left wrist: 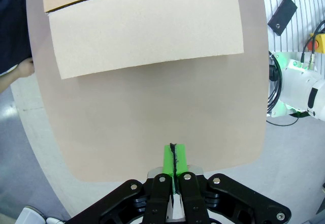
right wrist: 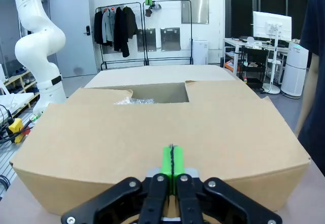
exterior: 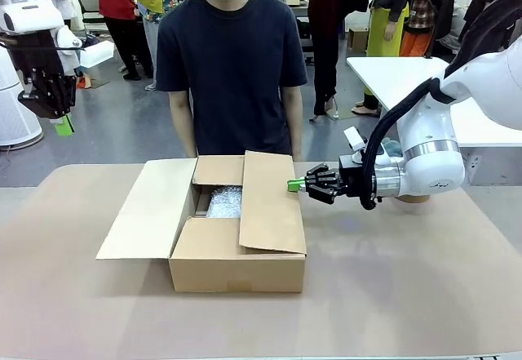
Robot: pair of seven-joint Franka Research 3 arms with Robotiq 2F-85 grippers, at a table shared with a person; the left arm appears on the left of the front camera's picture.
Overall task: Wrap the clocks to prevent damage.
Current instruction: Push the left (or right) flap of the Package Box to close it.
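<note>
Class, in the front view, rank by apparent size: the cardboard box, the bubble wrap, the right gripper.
1. cardboard box
2. right gripper
3. bubble wrap, partly hidden; the last two look close, so their order is unsure.

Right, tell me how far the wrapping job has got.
Done: a bubble-wrap bundle already lies inside the cardboard box; its contents are hidden. In hand: the shut right claw is at the edge of the right flap, which is folded over the opening. Left: the left flap lies spread outward, so the box isn't closed. The left claw, shut, hangs clear of the table.
</note>
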